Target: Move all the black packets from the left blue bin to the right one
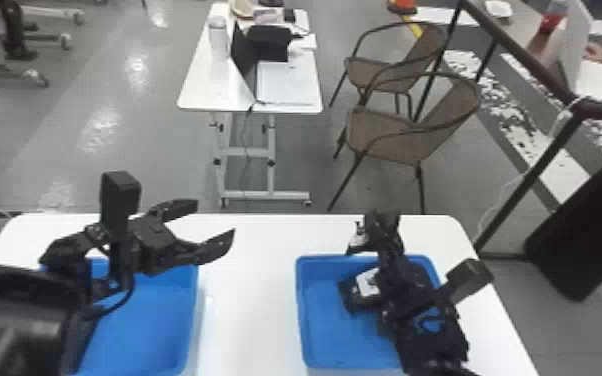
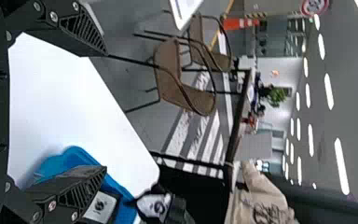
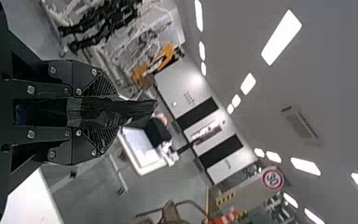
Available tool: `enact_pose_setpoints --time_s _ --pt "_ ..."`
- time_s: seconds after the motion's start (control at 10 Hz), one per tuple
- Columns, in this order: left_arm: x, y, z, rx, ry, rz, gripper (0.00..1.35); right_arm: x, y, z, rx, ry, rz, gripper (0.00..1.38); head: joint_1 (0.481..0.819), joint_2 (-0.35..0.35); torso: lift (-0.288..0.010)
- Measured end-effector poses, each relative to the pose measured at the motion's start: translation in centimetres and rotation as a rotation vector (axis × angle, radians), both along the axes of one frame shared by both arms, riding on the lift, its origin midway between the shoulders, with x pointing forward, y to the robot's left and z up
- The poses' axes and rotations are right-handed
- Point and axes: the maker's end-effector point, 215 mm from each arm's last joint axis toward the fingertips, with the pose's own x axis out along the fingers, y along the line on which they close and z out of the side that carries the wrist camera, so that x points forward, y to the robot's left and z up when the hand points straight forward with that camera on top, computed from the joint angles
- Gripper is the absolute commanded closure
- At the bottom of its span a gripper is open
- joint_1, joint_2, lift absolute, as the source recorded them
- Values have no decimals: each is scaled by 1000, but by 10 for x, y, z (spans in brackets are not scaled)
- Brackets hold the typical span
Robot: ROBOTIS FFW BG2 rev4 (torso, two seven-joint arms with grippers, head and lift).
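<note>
Time to drop: the right gripper (image 3: 113, 113) pinches a packet (image 3: 137, 108), bin (image 1: 322, 320) below. Next, lower, let go. Left gripper (image 1: 213, 218) is wide.

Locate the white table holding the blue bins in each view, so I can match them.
Head view: white table, lower middle.
Left wrist view: white table, left of centre.
Right wrist view: white table, lower-left corner.
Shared landmark: a brown chair, beyond the table.

The white table (image 1: 250, 310) is looked forward and down upon from the head, ceiling lights (image 2: 328, 91) are faced, sideways-on, from both lower-set wrists, and the right blue bin (image 1: 301, 310) is shared by head and left wrist views.
</note>
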Motion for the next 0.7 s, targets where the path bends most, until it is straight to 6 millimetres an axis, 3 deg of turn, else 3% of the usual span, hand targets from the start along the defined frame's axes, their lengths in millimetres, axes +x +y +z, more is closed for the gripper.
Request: enact_pose_setpoints --time_s 0.1,0.2,0.3,0.4,0.5,0.7 --pt "-11 44 -11 18 31 76 -2 -12 -19 -33 -4 68 -39 506 695 -80 0" --pt "-22 86 -17 28 52 147 65 -24 -32 -64 10 128 -66 94 695 -49 0" --pt "-30 120 -19 37 64 204 114 -31 -41 -81 23 162 -89 58 695 -21 0" --pt "-36 143 -18 54 67 240 116 -35 -52 -82 26 155 -120 150 695 -11 0" --pt "-42 161 -21 93 84 270 116 -37 -61 -72 36 127 -150 200 695 0 0" --pt "-64 185 -49 122 164 339 121 -39 -69 -48 56 74 -170 214 695 21 0"
